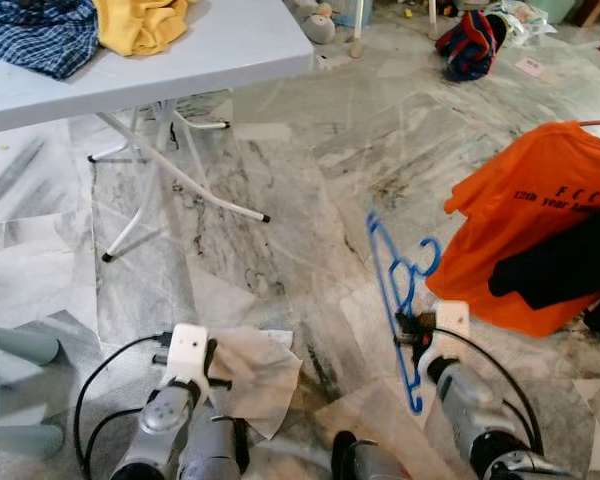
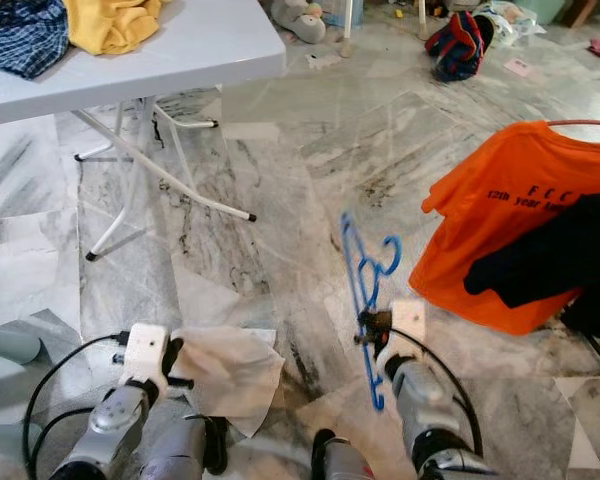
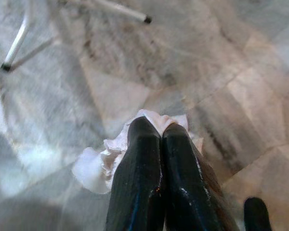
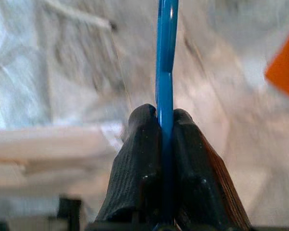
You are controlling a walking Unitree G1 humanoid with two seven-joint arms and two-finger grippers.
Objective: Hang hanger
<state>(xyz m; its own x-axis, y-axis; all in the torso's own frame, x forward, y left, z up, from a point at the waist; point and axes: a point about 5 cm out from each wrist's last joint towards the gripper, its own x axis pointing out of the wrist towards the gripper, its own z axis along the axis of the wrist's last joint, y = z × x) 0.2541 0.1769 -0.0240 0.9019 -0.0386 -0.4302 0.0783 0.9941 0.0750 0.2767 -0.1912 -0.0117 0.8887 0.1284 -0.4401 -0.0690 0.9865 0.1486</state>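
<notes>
A yellow cloth [image 1: 140, 24] and a blue plaid cloth [image 1: 38, 36] lay on the white folding table [image 1: 220, 50].

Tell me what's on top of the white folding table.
On the white folding table lie a yellow garment and a blue plaid garment; the tabletop's far part is cut off.

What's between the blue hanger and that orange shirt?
Only bare marble floor shows between the blue hanger, held by the right gripper, and the orange shirt, in both eye views.
</notes>
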